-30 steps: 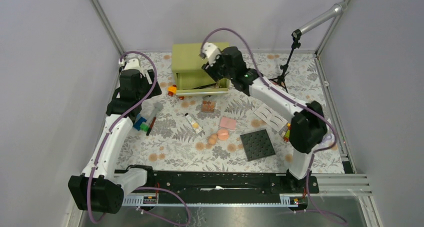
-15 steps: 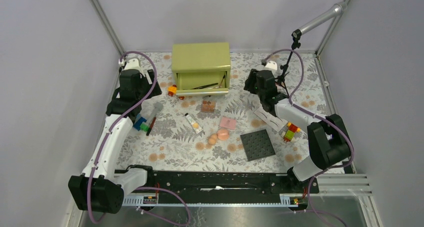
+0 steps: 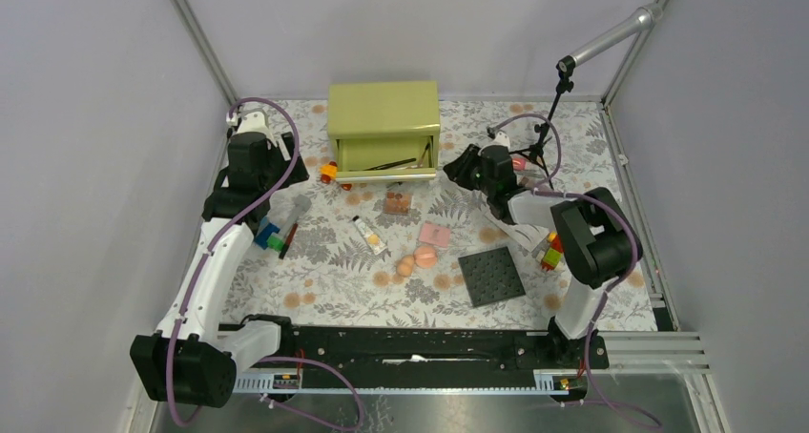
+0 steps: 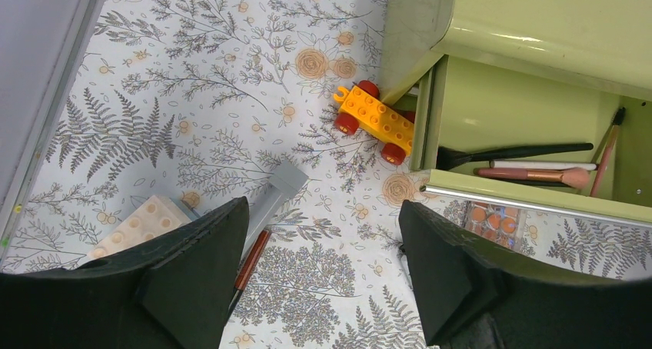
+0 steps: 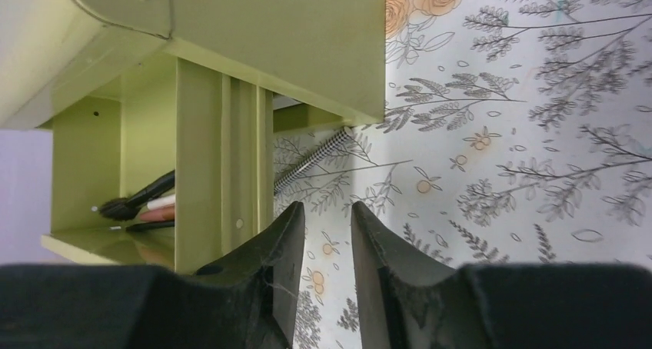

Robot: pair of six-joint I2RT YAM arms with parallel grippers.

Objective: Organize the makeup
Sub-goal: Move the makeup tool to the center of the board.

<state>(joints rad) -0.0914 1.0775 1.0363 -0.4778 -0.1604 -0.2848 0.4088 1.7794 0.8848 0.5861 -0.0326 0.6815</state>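
Left gripper (image 4: pixel 319 218) hangs at about 9 o'clock from the green box (image 3: pixel 383 109), its jaws spread wide with nothing between them. The right gripper (image 5: pixel 327 211) sits low at about 3 o'clock from the box's open drawer (image 3: pixel 386 156), its jaws drawn to a narrow gap that holds nothing, aimed at the box's side wall.

The box stands at 12 o'clock on the flowered table (image 3: pixel 315 290), drawer facing 6 o'clock. A dark studded plate (image 3: pixel 491 276) lies at 5 o'clock from the box, and a white card (image 3: pixel 515 218) is partly hidden under the right arm.

The makeup is in two places. Inside the drawer lie brushes (image 4: pixel 515 153) and thin pencils, side by side. On the table, a pink compact (image 3: pixel 435 233) lies near the middle, with two peach sponges (image 3: pixel 420 258) just beside it at 7 o'clock, touching each other. A cream tube (image 3: pixel 367 233) lies at 9 o'clock from the compact, and a small palette (image 3: pixel 396 202) at 11 o'clock. A grey tube (image 4: pixel 277 195) and a red pencil (image 4: pixel 251 258) lie under the left gripper.

An orange toy car (image 4: pixel 374 120) rests against the box's corner. A spiral wand (image 5: pixel 311 161) lies beside the box's base.
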